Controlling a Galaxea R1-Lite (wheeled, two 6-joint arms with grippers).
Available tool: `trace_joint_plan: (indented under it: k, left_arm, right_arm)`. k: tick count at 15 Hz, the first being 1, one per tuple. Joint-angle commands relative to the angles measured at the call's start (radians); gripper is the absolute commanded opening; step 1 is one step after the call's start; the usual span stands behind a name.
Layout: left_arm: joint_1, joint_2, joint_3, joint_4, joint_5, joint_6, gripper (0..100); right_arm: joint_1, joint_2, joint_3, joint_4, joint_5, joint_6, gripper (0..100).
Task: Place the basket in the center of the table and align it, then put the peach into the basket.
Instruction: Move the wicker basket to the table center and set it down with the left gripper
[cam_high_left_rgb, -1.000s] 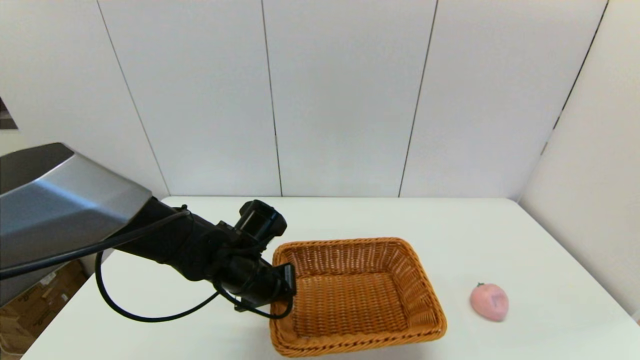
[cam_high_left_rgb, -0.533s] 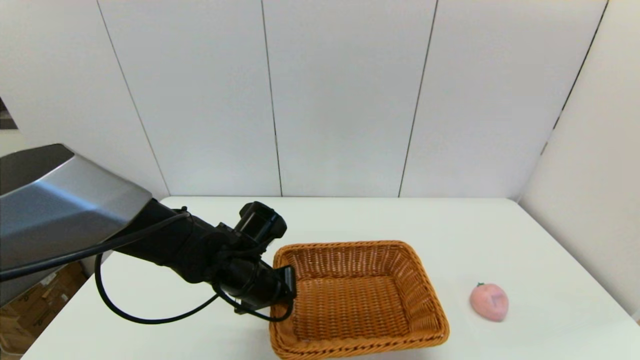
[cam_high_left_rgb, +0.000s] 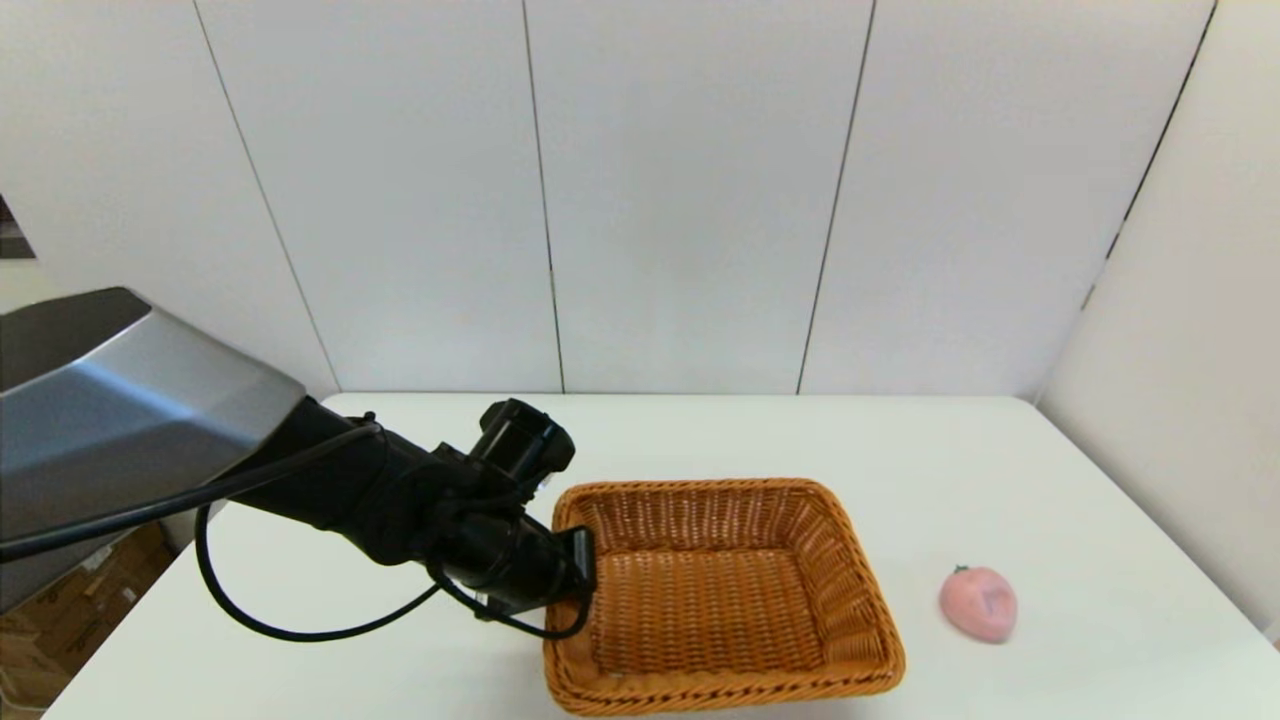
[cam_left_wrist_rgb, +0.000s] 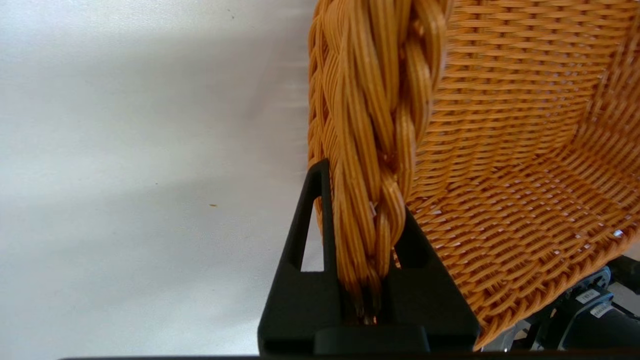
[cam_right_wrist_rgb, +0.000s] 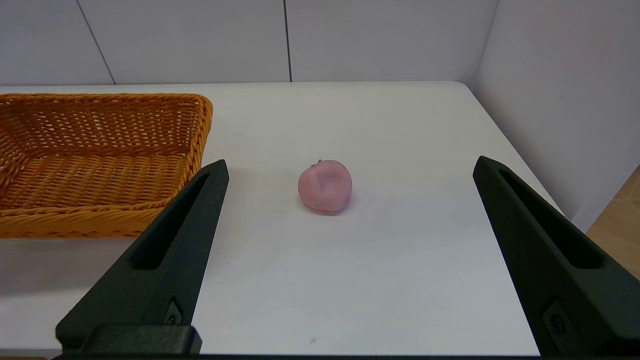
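Head view: left gripper (cam_high_left_rgb: 580, 560) clamped on the braided rim of the basket (cam_high_left_rgb: 720, 590), at its left side. Left wrist view: same grip up close, both black fingers (cam_left_wrist_rgb: 310, 240) pinching the rim of the basket (cam_left_wrist_rgb: 500, 150) between them, one finger outside the wall, one inside. Basket flat on the table (cam_high_left_rgb: 400, 660), near the front edge, a little right of the arm. Peach (cam_high_left_rgb: 978, 602) lying on the table to the right of the basket, apart from it, stem end pointing away from the robot. Right wrist view: right gripper (cam_right_wrist_rgb: 350, 255) spread wide, holding nothing, well above the table (cam_right_wrist_rgb: 380, 280) at its near edge, with the peach (cam_right_wrist_rgb: 325, 186) ahead between the fingers' lines and the basket (cam_right_wrist_rgb: 100, 150) off to one side.
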Motion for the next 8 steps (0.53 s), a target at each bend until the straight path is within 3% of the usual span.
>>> trace_joint_plan:
  k: [1, 8]
  left_arm:
    - [0.000, 0.005, 0.002, -0.001, -0.015, -0.003, 0]
    - [0.000, 0.010, 0.003, 0.001, -0.018, 0.018, 0]
  right_arm:
    - [0.000, 0.001, 0.000, 0.000, 0.000, 0.000, 100]
    - [0.000, 0.001, 0.000, 0.000, 0.000, 0.000, 100]
